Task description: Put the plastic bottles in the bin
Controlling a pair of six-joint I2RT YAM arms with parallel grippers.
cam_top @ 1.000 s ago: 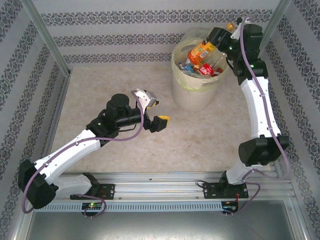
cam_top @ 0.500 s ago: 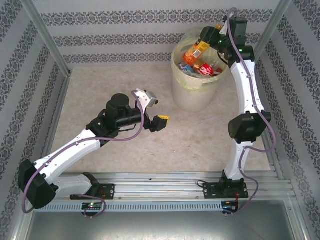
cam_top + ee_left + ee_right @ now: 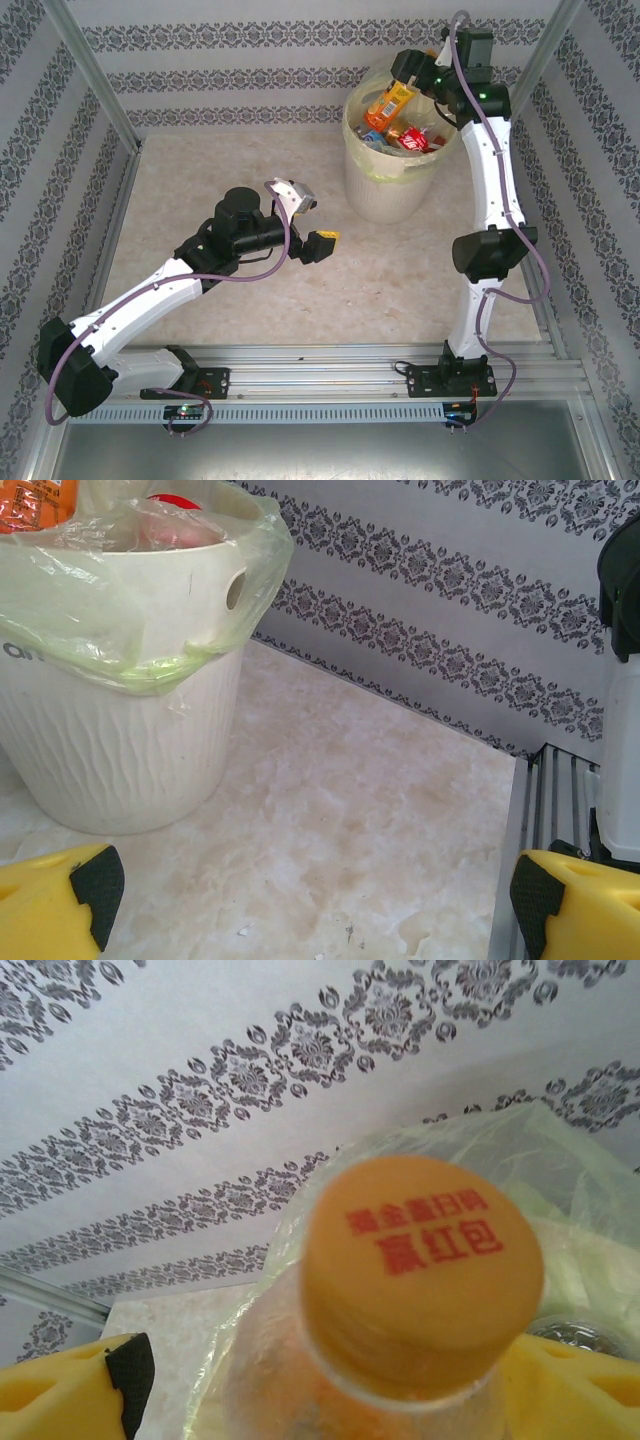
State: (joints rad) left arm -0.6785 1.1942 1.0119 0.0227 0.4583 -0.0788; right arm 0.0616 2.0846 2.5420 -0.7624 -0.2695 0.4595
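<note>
The right gripper (image 3: 408, 82) is holding its fingers apart around an orange-capped bottle (image 3: 420, 1260), with a gap showing on one side; whether the other finger is touching it I cannot tell. The bottle is resting in the bin (image 3: 385, 190), where other bottles (image 3: 410, 138) are lying. The left gripper (image 3: 308, 220) is gaping wide and empty above the table (image 3: 200, 170), near the bin.

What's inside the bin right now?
A clear bag liner, with an orange-labelled bottle on top of the pile and red-labelled bottles beside it. Anything deeper is covered by those bottles and the bin wall, so the count is unknown.
</note>
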